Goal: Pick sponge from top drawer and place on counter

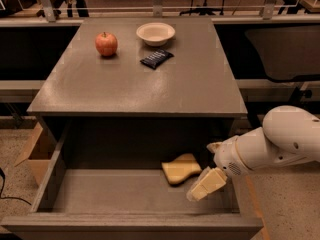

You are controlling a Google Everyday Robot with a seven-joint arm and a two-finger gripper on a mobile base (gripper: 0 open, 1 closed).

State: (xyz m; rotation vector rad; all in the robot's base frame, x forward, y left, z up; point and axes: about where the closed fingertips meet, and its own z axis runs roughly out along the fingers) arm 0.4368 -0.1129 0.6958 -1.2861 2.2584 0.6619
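The pale-yellow sponge (pixel 181 168) lies flat on the floor of the open top drawer (pixel 120 193), right of its middle. My gripper (pixel 206 184) hangs inside the drawer at its right side, just right of and slightly in front of the sponge, with its cream fingers pointing down-left. It holds nothing. The white arm reaches in from the right. The grey-brown counter (pixel 145 84) lies above and behind the drawer.
On the counter's far part stand a red apple (pixel 106 44), a white bowl (pixel 155 33) and a dark snack packet (pixel 156 58). A cardboard box (pixel 36 149) sits on the floor left of the cabinet. The drawer's front panel (pixel 130 226) is near the bottom edge.
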